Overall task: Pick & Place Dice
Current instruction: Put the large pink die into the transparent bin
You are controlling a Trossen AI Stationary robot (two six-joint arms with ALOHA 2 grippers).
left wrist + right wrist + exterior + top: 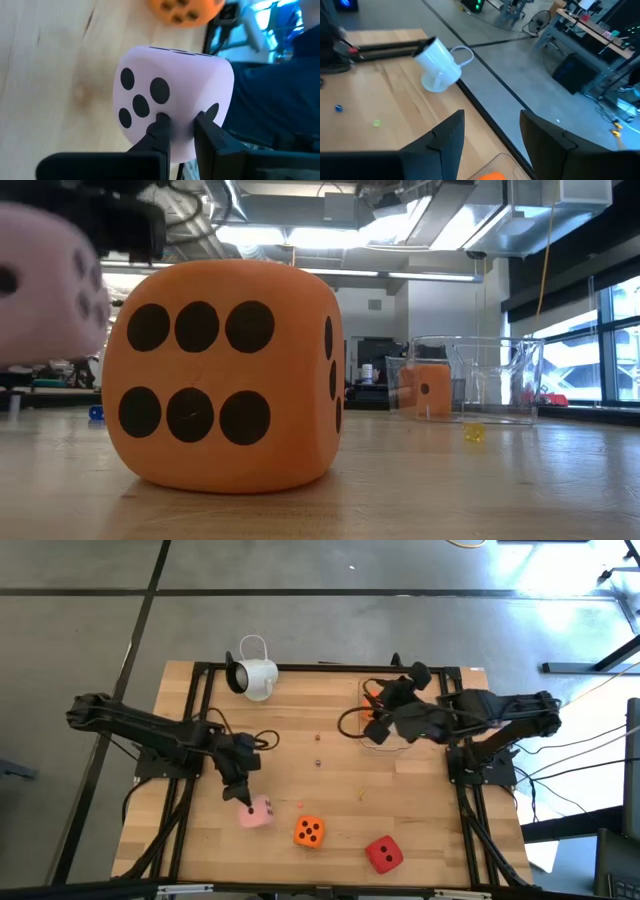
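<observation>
High view shows the left gripper (243, 796) pinching the pale pink die (257, 812) at the table's (300, 730) near edge, beside an orange die (309, 831) and red die (384, 854), while the right gripper (380, 708), fingers part open, hovers over the clear container (470, 380) holding the second orange die (431, 389).

The table (330, 780) holds two dice near its front edge, and a third is held above it. The left die (256, 812) is held in the air by the left gripper (243, 796). The middle die (309, 831) is beside it. The right die (384, 854) is farther right. A fourth die (431, 389) is in the clear box (470, 380) at the back right, under the right gripper (375, 710). The white mug (252, 678) lies at the back left.
</observation>
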